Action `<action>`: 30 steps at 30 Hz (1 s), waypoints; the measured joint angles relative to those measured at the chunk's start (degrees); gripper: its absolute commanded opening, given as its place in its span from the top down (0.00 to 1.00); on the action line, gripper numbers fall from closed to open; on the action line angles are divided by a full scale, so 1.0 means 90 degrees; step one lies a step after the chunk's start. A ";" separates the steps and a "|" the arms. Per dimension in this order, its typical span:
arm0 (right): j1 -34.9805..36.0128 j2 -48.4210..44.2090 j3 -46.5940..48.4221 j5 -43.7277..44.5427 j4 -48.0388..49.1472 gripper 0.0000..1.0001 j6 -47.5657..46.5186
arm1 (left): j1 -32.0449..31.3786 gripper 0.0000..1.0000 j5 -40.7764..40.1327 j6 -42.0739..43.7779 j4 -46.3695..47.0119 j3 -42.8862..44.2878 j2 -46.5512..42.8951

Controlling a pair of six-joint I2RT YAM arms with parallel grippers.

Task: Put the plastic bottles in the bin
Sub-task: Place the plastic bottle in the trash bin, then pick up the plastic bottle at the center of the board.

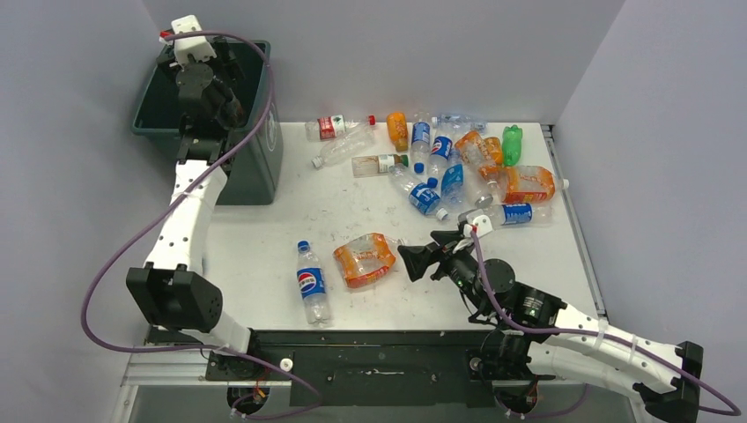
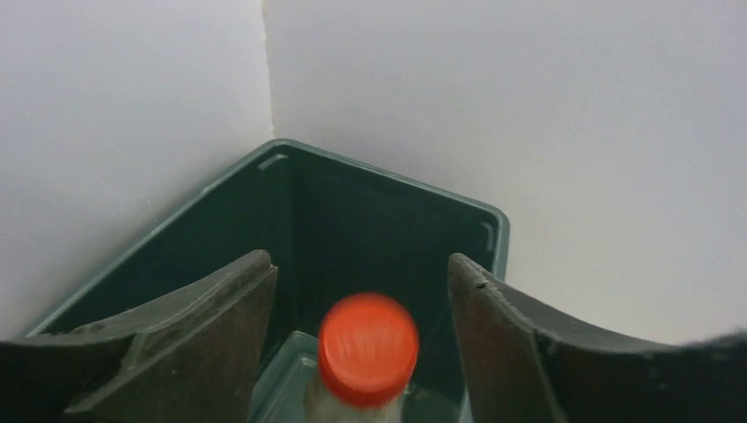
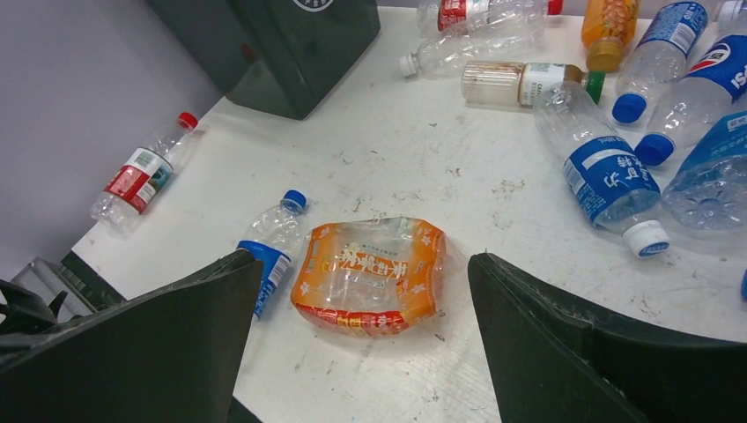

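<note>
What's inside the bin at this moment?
One blurred red-capped bottle shows inside the bin, below the open left gripper. Its fingers hide most of the floor.

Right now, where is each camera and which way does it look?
Top external: above and behind the arms, looking down on table, bin and bottles; both arms show.
Left wrist: over the bin, looking into it at a red-capped bottle; open left gripper shows.
Right wrist: low over the table, facing a crushed orange bottle; open right gripper shows.
Shared: all three see the bin; top and right wrist see the crushed orange bottle.
</note>
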 measured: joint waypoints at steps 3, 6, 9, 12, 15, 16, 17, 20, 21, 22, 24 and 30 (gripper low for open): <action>0.0000 0.0027 0.0000 0.0177 -0.0044 0.10 0.0000 | -0.0051 0.04 0.0066 0.0005 -0.0024 0.0022 0.0022; 0.0000 0.0126 0.0002 0.0418 -0.0121 0.10 0.0012 | -0.0216 0.04 0.0068 -0.0046 -0.0015 0.0134 -0.0078; 0.0000 0.0265 0.0005 0.0714 -0.0204 0.10 0.0085 | -0.0622 0.04 0.0124 -0.0126 -0.0075 0.0134 -0.0447; -0.0007 0.0488 0.0143 0.1202 -0.0469 0.10 0.0243 | -0.1336 0.04 0.0335 -0.0355 -0.0335 0.0131 -0.1095; -0.0165 0.0804 0.0384 0.1695 -0.0760 0.10 0.0495 | -0.2074 0.04 0.0568 -0.0719 -0.0809 0.0066 -0.1797; -0.0362 0.0903 0.0442 0.1766 -0.0840 0.10 0.0610 | -0.2334 0.04 0.0641 -0.0855 -0.1047 0.0010 -0.2033; -0.0600 0.0981 0.0469 0.1768 -0.0884 0.10 0.0685 | -0.2550 0.04 0.0719 -0.0979 -0.1253 -0.0080 -0.2198; -0.1676 0.1175 0.0461 0.1423 -0.0962 0.10 0.1015 | -0.3019 0.04 0.1141 -0.1207 -0.1753 -0.0748 -0.2650; -0.2098 0.1219 0.0430 0.1234 -0.0947 0.10 0.1139 | -0.3096 0.04 0.1355 -0.1292 -0.1911 -0.1093 -0.2783; -0.2506 0.1239 0.0362 0.1044 -0.0916 0.10 0.1292 | -0.3143 0.04 0.1586 -0.1353 -0.2093 -0.1477 -0.2875; -0.3279 0.1219 0.0092 0.0736 -0.0767 0.10 0.1622 | -0.3169 0.04 0.2045 -0.1450 -0.2441 -0.2254 -0.2970; -0.4466 0.1158 -0.0809 0.0610 -0.0291 0.10 0.2606 | -0.3191 0.04 0.2771 -0.1804 -0.3104 -0.4527 -0.3094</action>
